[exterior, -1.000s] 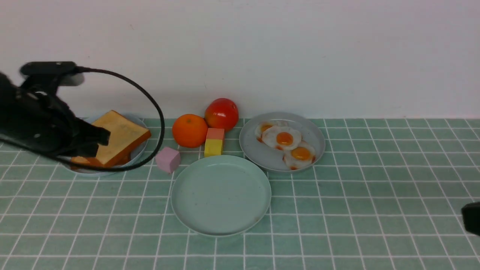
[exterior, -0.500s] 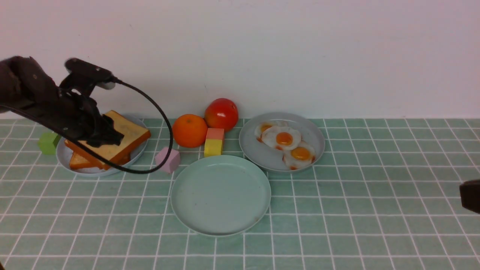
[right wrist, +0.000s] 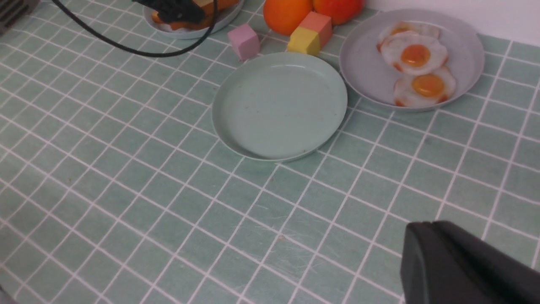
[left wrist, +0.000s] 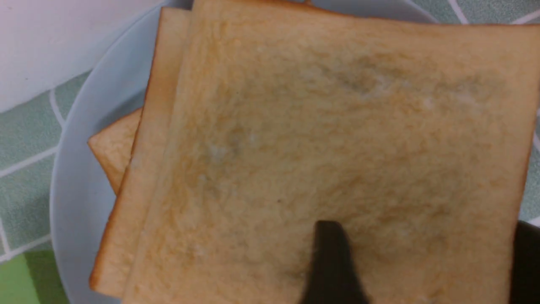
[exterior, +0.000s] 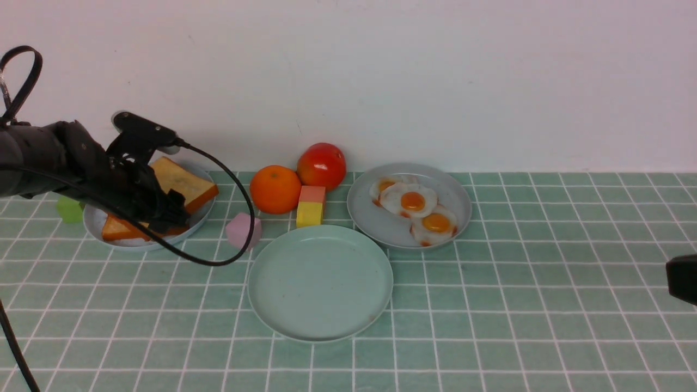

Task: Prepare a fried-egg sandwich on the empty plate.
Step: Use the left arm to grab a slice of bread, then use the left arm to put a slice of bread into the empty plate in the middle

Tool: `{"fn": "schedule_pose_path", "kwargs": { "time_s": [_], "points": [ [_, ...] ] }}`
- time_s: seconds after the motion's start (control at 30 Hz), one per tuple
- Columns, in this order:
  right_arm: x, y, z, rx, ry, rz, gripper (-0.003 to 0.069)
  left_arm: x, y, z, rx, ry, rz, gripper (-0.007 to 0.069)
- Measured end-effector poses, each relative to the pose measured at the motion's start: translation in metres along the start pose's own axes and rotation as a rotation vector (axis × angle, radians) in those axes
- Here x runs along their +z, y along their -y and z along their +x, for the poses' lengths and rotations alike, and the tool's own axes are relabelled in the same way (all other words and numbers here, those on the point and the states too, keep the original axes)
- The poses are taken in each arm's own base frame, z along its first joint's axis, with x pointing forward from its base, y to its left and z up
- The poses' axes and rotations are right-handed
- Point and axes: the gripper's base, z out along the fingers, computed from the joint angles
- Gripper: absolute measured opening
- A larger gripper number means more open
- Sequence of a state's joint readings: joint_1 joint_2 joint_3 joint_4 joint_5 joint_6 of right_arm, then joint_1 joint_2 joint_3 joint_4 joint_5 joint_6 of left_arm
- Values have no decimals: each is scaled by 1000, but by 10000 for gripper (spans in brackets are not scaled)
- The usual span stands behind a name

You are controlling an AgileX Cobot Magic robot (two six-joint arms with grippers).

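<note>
Now your left gripper hovers at the toast stack on the far left of the green tiled table, jaws spread wide and closed on nothing. Its wrist view shows one dark finger lying across the face of the top toast slice and the other at that slice's crust edge. The slice is thick and square, golden tan with an orange-brown crust. A second slice sits offset beneath it and the corner of a third pokes out lower down, all on a pale grey-blue plate. A black cable loops from the arm across the front of that plate. A green cube sits just beside the plate on its outer side, and a pink cube lies near its inner side. Further right, an orange and a tomato stand touching, with a yellow block and a salmon block pressed together in front of them. The plate, round, shallow and pale mint-green with a low rim, lies mid-table, nearer you than the fruit. The fried egg rests on a second grey-blue plate just behind and right of the mint one. It is the middle of three overlapping eggs, wavy white with a round orange yolk and brown-red specks at the edge. Your right gripper sits at the far right, well apart from everything, jaws together.
</note>
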State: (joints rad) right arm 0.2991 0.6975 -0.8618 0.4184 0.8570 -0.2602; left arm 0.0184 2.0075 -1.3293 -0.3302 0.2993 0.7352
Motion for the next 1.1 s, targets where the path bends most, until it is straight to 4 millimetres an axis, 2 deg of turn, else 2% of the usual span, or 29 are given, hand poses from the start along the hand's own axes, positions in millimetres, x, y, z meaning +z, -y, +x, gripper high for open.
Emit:
{"fn": "schedule_pose_path", "kwargs": {
  "time_s": [0.03, 0.07, 0.13, 0.27, 0.3, 0.4, 0.43, 0.53, 0.6, 0.67, 0.77, 0.83, 0.87, 0.9, 1.0, 1.1],
  "points": [
    [0, -1, 0, 5, -2, -6, 15, 0, 0, 0, 0, -4, 4, 407],
    [0, -1, 0, 5, -3, -6, 15, -1, 0, 0, 0, -3, 3, 401],
    [0, -1, 1, 6, -12, -11, 17, -5, 1, -2, 2, -5, 11, 318],
    [0, -2, 3, 7, -30, -17, 20, -21, 1, -8, 7, 2, 22, 81],
    [0, -2, 3, 7, -34, -18, 22, -27, 0, -11, 9, 13, 19, 47],
    [0, -2, 4, 8, -46, -22, 22, -42, -1, -18, 12, 35, 15, 44],
    [0, -2, 5, 8, -51, -24, 22, -63, 0, -25, -1, 53, 25, 54],
    [0, -2, 5, 8, -55, -25, 25, -89, 7, -34, -18, 75, 52, 54],
    [0, -2, 5, 8, -56, -25, 27, -118, 30, -41, 6, 102, 96, 54],
    [0, -2, 5, 8, -56, -25, 30, -134, 64, -42, 63, 117, 158, 54],
    [0, -2, 5, 4, -58, -20, 34, -150, 122, -33, 176, 118, 269, 54],
    [0, -2, 5, 3, -58, -19, 35, -152, 163, -21, 273, 106, 339, 54],
    [0, -2, 5, 3, -58, -19, 35, -152, 166, -22, 281, 111, 342, 54],
    [0, -2, 5, 3, -58, -19, 35, -150, 186, -16, 342, 107, 365, 54],
    [0, -2, 6, 3, -62, -20, 36, -143, 203, -13, 382, 119, 371, 54],
    [0, -3, 8, 6, -88, -31, 43, -124, 216, -14, 399, 146, 351, 54]
  ]
}}
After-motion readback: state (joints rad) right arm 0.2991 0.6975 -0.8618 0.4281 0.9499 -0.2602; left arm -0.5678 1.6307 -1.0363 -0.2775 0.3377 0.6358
